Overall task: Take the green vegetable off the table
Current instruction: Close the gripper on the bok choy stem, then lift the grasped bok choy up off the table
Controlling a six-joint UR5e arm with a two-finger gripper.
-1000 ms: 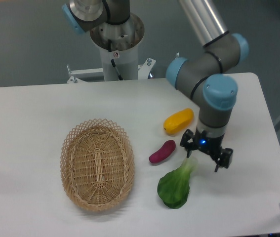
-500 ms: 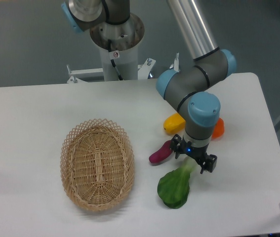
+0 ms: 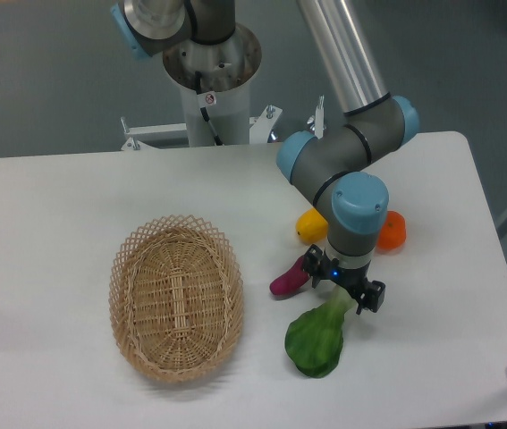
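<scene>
Lying flat on the white table point(image 3: 56, 206), the green vegetable point(image 3: 317, 338) sits toward the front right, broad dark leaf pointing at the near edge and pale stem angled up and to the right. Right over that stem hangs the gripper point(image 3: 342, 288), its two black fingers spread to either side of the stalk with a gap showing, so the claw reads as released and straddling the stem rather than pinching it; whether a finger touches the stalk cannot be told from this angle. The arm point(image 3: 350, 156) drops in from the top, grey joints and blue caps stacked above the wrist.

Just left of the gripper lies a purple piece point(image 3: 287, 279), partly tucked behind the fingers. Behind it a yellow piece point(image 3: 310, 225) peeks out from under the wrist, and an orange piece point(image 3: 391, 231) shows on the wrist's right side.

Well to the left stands the wicker basket point(image 3: 176, 297), an oval weave, nothing inside it. Back at the table's far edge rises the arm's metal pedestal point(image 3: 210, 76).
</scene>
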